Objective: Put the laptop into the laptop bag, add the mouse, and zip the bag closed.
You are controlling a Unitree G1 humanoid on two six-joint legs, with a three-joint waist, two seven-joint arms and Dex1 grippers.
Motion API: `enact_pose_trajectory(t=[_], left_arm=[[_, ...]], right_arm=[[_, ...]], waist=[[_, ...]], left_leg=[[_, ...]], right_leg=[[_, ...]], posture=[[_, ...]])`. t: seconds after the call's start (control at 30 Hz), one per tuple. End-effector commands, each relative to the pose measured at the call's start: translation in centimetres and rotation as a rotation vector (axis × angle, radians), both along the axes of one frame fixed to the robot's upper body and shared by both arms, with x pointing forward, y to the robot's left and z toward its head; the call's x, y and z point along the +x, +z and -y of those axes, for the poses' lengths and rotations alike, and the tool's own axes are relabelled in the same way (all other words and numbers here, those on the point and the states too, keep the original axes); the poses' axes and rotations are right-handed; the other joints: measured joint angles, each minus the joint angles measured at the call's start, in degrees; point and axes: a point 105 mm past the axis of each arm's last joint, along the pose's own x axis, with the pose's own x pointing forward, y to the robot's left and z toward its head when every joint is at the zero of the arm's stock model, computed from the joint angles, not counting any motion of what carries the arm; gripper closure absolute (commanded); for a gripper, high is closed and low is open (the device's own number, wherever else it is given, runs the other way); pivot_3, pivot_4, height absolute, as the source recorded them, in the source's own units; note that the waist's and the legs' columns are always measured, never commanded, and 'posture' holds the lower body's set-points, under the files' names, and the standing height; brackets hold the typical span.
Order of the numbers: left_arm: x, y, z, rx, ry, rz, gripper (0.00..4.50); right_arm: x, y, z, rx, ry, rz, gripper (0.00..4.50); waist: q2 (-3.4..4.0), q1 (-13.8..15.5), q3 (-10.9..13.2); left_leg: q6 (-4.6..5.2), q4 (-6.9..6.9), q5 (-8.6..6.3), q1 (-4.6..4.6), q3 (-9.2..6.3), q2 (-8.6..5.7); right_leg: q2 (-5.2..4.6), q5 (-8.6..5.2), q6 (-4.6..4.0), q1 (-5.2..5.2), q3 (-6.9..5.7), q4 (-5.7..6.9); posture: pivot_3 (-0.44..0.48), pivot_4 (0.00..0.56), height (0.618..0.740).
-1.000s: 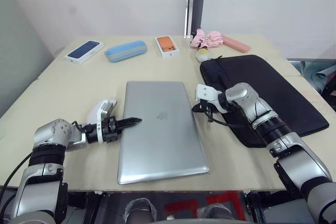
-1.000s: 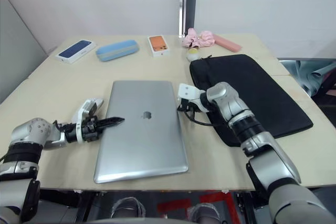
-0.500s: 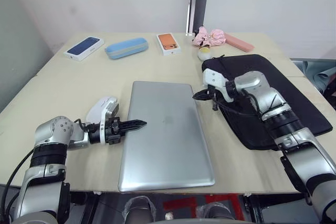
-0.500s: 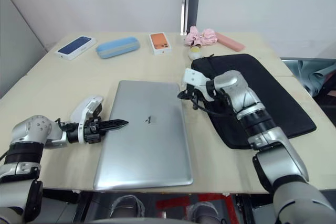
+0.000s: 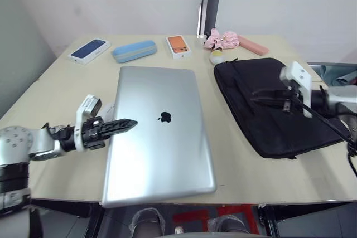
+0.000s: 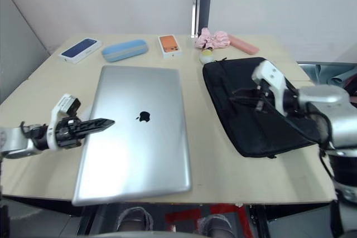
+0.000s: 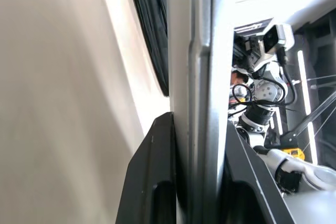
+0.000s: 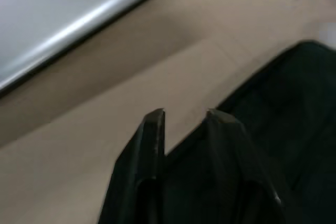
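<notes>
The laptop (image 5: 159,137), a closed silver slab bearing a dark apple logo at its centre, is shown lifted and tilted above the desk (image 5: 61,90), its near edge overhanging the desk's front rim. Its left edge is clamped between the jaws of the left gripper (image 7: 189,150). To the right of the laptop, the black laptop bag (image 5: 273,107) is laid flat on the desk. The right gripper (image 8: 181,124) is held over the bag, jaws slightly apart and empty. Behind the laptop are ranged a dark-blue phone box (image 5: 89,52), a light-blue oval case (image 5: 134,52), an orange phone box (image 5: 178,47) and a pink bundle (image 5: 220,40). No lettering can be read.
</notes>
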Motion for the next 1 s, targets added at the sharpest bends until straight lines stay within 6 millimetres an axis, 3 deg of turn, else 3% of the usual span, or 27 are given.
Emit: enact_pose_trajectory(t=[0.03, 0.1, 0.2, 0.43, 0.63, 0.83, 1.0], left_arm=[[-1.4, 4.0, -2.2, -0.036, 0.026, 0.096, 4.22], [-1.4, 4.2, -3.4, 0.01, 0.074, 0.08, 4.22], [-0.2, 4.7, -4.5, 0.027, 0.148, 0.097, 4.22], [1.8, 4.2, -5.1, 0.012, 0.216, 0.101, 4.22], [2.7, 3.1, -4.0, -0.002, 0.205, 0.091, 4.22], [3.7, 2.0, -3.2, -0.009, 0.218, 0.085, 4.22], [4.3, 2.3, -2.8, -0.037, 0.229, 0.112, 4.22]], right_arm=[[-2.4, 1.7, 1.7, -0.017, -0.077, 0.032, 1.64], [-3.0, 1.8, 2.4, -0.025, -0.124, 0.031, 1.0], [-3.3, 2.0, 1.8, -0.015, -0.131, 0.036, 0.03], [-2.4, 1.9, -1.8, 0.027, -0.088, 0.035, 0.03], [4.4, 1.6, -3.9, 0.051, -0.355, 0.075, 0.03], [8.0, -0.2, -6.4, 0.029, -0.422, 0.069, 0.03], [10.5, -2.1, -6.4, -0.008, -0.501, 0.07, 0.03]], waist=[[-0.03, 0.07, 0.02], [-0.05, 0.05, 0.03], [-0.04, 0.05, 0.04], [-0.05, -0.01, 0.04], [-0.06, -0.65, 0.04], [-0.05, 0.07, 0.04], [-0.06, 0.51, 0.04]], left_leg=[[0.02, 0.0, -0.01, 0.02, -0.01, 0.05], [0.02, 0.01, -0.02, 0.05, -0.02, 0.12], [-0.12, 0.11, -0.11, 0.17, 0.06, 0.09], [-0.1, 0.58, -0.11, 0.28, 0.07, 0.07], [-0.43, 0.8, 0.08, 0.24, 0.03, 0.08], [-0.58, 0.73, 0.14, 0.12, -0.09, 0.09], [-0.62, 0.81, 0.14, -0.02, -0.26, 0.08]], right_leg=[[0.04, 0.0, 0.0, 0.01, 0.0, 0.01], [0.11, -0.01, 0.02, 0.02, 0.02, 0.0], [0.07, 0.01, 0.06, 0.06, 0.15, 0.11], [0.03, 0.01, 0.05, 0.17, 0.27, 0.5], [0.05, 0.02, 0.05, 0.05, 0.3, 0.89], [0.06, 0.03, 0.06, 0.04, 0.15, 0.83], [0.04, 0.05, 0.09, 0.06, -0.01, 0.83]], posture=[[0.0, 0.15, 0.74], [0.0, 0.15, 0.74], [0.0, 0.15, 0.74], [0.0, 0.15, 0.74], [0.0, 0.15, 0.74], [0.0, 0.15, 0.74], [0.0, 0.15, 0.74]])
